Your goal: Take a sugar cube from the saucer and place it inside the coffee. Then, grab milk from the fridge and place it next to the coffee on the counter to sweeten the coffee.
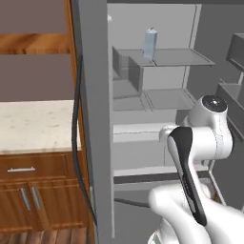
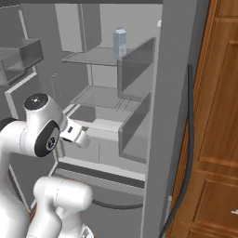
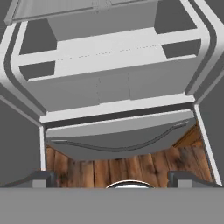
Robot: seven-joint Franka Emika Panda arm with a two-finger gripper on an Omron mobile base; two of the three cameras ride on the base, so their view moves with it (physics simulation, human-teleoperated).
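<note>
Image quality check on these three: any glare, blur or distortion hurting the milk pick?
Left base view: flat even light, no glare; milk small but sharp on the upper fridge shelf. Right base view: the same soft shading, milk clear. Hand view: strong wide-angle convergence on the shelves, gripper fingertips wide apart, no blur.

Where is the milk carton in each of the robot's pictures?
Left base view: the milk stands near the top middle, on the top shelf of the open fridge.
Right base view: near the top middle, on that same shelf.
Hand view: not in it.
Shared landmark: the top shelf.
</note>
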